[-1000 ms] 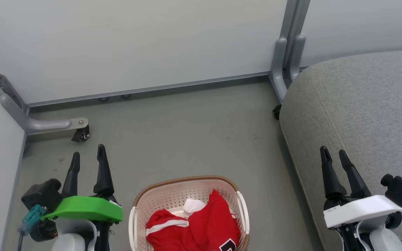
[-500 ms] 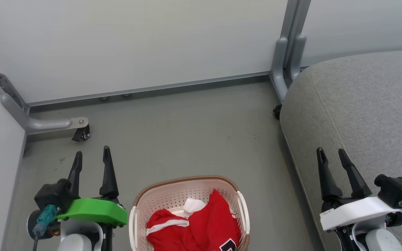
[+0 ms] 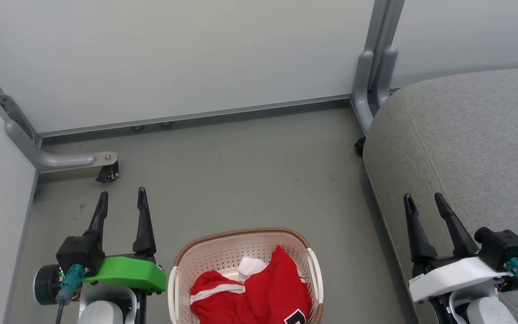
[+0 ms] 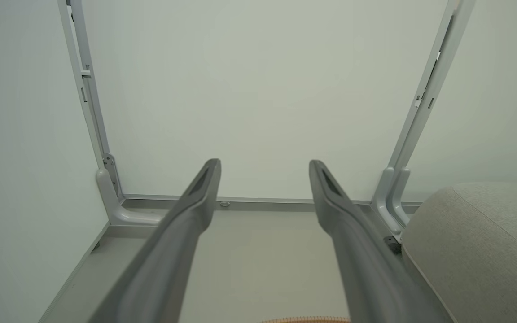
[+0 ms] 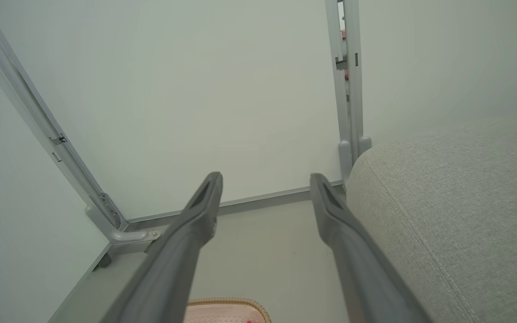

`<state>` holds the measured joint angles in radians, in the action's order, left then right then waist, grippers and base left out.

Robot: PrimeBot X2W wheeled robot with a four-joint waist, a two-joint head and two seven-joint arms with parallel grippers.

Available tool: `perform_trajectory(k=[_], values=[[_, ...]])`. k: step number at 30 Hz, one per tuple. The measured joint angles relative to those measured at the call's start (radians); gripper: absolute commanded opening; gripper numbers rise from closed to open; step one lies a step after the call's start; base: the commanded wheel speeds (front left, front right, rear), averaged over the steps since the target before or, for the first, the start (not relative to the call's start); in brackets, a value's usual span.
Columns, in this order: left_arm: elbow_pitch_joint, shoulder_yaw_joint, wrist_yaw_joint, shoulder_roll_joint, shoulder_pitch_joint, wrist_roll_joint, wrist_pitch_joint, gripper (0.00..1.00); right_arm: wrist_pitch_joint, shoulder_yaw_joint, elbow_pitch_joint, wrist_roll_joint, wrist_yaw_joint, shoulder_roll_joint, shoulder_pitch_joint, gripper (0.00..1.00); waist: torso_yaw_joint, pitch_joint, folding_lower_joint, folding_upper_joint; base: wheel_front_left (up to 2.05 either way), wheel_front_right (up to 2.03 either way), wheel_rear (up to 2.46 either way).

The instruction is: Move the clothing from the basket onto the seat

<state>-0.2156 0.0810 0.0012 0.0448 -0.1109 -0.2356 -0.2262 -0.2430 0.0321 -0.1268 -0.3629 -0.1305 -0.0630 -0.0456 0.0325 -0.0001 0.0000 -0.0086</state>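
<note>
the left gripper (image 3: 122,192) and the right gripper (image 3: 422,196) are held low, fingers spread wide and nothing grasped, seemingly so that either can be lowered onto the load. between them, just beside the left gripper's base, the basket (image 3: 241,233) is set on the floor (image 3: 250,171). the clothing (image 3: 259,292) is heaped inside it, red cloth with a white band showing, and nothing is lifted out yet. under and beyond the right gripper the seat (image 3: 466,144) is spread, judged near enough for a short carry. ahead of both fingertips bare floor is seen, then a pale partition (image 3: 173,58).
</note>
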Motion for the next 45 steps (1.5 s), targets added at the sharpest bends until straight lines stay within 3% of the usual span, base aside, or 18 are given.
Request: perform_trajectory(k=[20, 45], values=[[-0.009, 0.013, 0.003, 0.002, -0.004, 0.123, -0.037, 1.00, -0.018, -0.021, -0.002, 0.153, 0.000, 0.015, 0.000, 1.00, 0.003, -0.002, 0.0000, 0.0000, 0.00, 0.00, 0.00], [-0.028, 0.022, -0.007, 0.002, -0.009, 0.098, -0.038, 1.00, -0.018, -0.015, -0.017, 0.152, 0.000, 0.015, 0.007, 1.00, -0.001, 0.010, 0.0000, 0.0000, 0.00, 0.00, 0.00]])
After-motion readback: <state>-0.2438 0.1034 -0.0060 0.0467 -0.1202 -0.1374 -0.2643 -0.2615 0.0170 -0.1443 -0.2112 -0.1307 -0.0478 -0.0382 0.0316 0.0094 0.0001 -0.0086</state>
